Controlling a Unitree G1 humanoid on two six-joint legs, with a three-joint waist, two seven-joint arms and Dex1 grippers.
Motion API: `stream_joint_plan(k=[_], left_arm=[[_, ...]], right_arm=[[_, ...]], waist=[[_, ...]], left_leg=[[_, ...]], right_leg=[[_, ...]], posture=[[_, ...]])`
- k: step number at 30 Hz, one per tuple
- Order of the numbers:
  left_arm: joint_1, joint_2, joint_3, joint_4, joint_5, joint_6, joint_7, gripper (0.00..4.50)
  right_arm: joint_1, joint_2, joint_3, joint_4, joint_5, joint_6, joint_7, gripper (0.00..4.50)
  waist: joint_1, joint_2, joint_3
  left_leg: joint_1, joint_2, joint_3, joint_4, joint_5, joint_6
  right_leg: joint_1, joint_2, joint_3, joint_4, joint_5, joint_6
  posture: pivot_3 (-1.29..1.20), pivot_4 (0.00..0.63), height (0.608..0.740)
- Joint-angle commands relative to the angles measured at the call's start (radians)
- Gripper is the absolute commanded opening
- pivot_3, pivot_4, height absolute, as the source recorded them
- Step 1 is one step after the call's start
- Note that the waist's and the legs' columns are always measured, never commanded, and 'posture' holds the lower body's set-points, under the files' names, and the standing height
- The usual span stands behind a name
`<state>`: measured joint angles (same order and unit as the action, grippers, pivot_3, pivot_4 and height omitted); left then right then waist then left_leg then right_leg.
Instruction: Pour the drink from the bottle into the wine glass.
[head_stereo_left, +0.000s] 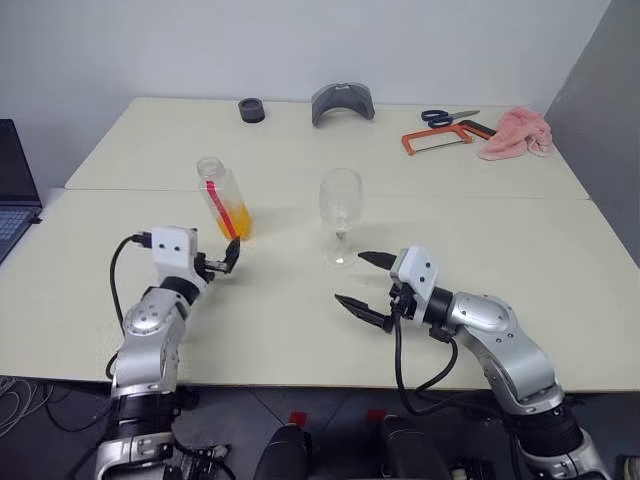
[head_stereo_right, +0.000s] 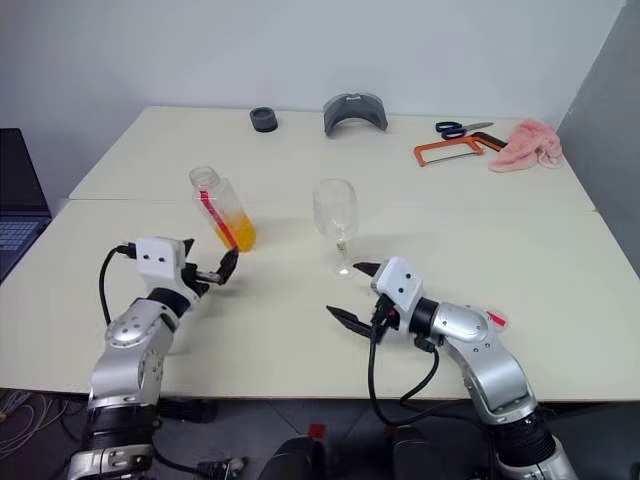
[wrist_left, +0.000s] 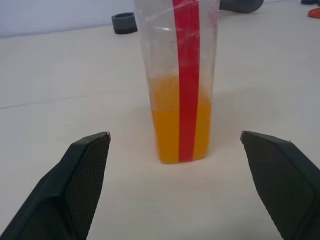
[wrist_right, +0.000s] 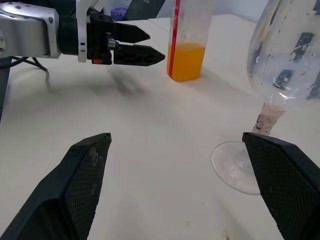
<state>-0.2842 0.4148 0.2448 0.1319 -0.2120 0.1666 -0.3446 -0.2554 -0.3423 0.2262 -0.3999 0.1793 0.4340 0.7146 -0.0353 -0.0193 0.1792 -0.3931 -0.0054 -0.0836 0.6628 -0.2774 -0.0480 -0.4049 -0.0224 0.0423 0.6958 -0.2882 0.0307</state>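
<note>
While spread, both hands (head_stereo_left: 228, 258) (head_stereo_left: 362, 282) (empty), untouching

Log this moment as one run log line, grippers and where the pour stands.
left gripper: open, facing clear plastic bottle of orange drink | right gripper: open, beside clear stemmed wine glass | glass: empty | pour: not begun

The bottle (head_stereo_left: 222, 197) is clear, glossy plastic with a smooth red stripe, and the drink (wrist_left: 179, 129) in it is translucent orange. The wine glass (head_stereo_left: 340, 213) is clear glass (its bowl speckled with droplets or spots). The table (head_stereo_left: 300, 330) is matt, smooth cream. The right gripper's fingers (wrist_right: 82, 186) are black with finely textured pads. The far-right cloth (head_stereo_left: 516, 132) looks like soft pink terry.
</note>
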Motion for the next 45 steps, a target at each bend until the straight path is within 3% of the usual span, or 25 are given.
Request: stream_joint_plan(k=[1,16,19,25,27,32,36,45], left_arm=[[-0.067,0.034,0.011,0.061,0.008,-0.04,-0.017,4.5],[-0.279,0.039,-0.026,0.312,0.038,-0.123,-0.054,4.5],[-0.329,0.04,-0.03,0.369,0.042,-0.153,-0.066,3.92],[-0.405,0.045,-0.04,0.472,0.046,-0.205,-0.088,2.02],[-0.414,0.046,-0.041,0.49,0.047,-0.218,-0.095,1.71],[-0.395,0.036,-0.062,0.453,0.05,-0.25,-0.129,1.68],[-0.394,0.038,-0.116,0.358,0.069,-0.271,-0.183,1.68],[-0.529,0.097,-0.251,0.359,0.204,-0.469,-0.289,1.68]], right_arm=[[-0.019,0.0,0.008,-0.061,0.012,0.013,-0.017,4.48],[-0.058,0.006,0.006,-0.088,0.044,0.05,-0.048,4.48],[-0.066,0.007,0.006,-0.085,0.047,0.044,-0.052,4.5],[-0.071,0.007,0.011,-0.084,0.043,0.036,-0.055,4.5],[-0.071,0.004,0.011,-0.085,0.041,0.034,-0.054,4.5],[-0.062,0.0,-0.01,-0.102,0.05,0.029,-0.06,4.5],[-0.033,-0.013,-0.11,-0.175,0.155,0.066,-0.056,4.5],[-0.085,-0.034,-0.23,-0.134,0.225,0.094,-0.109,4.5]], waist=[[0.001,0.0,0.0],[0.002,0.0,0.0],[0.002,0.0,0.0],[0.001,0.0,0.0],[0.002,0.0,0.0],[0.002,0.0,0.0],[0.003,-0.001,0.0],[0.003,-0.001,0.001]], left_leg=[[0.0,0.0,0.0,0.0,0.0,0.0],[0.0,-0.001,0.0,0.0,0.0,0.0],[-0.001,-0.001,0.0,0.0,0.0,0.0],[-0.001,-0.002,0.0,0.0,0.0,0.0],[-0.001,-0.002,0.0,0.0,0.0,0.0],[-0.001,-0.002,0.0,0.0,0.0,0.0],[-0.003,-0.001,-0.001,0.001,0.001,-0.001],[-0.003,-0.002,-0.001,0.001,0.0,0.0]], right_leg=[[0.0,0.0,0.0,0.0,0.0,0.0],[0.0,0.0,-0.001,0.0,0.0,0.0],[0.0,0.0,-0.001,-0.001,0.0,0.0],[0.0,0.0,-0.001,0.0,0.0,0.0],[0.0,0.0,-0.001,0.0,0.0,0.0],[0.0,0.0,-0.001,0.0,0.0,0.0],[-0.001,0.0,-0.001,-0.001,0.0,0.0],[-0.001,0.001,-0.002,-0.001,0.0,0.0]], posture=[[0.0,0.15,0.74],[0.0,0.15,0.74],[0.0,0.15,0.74],[0.0,0.15,0.74],[0.0,0.15,0.74],[0.0,0.15,0.74],[0.0,0.15,0.74],[0.0,0.15,0.74]])
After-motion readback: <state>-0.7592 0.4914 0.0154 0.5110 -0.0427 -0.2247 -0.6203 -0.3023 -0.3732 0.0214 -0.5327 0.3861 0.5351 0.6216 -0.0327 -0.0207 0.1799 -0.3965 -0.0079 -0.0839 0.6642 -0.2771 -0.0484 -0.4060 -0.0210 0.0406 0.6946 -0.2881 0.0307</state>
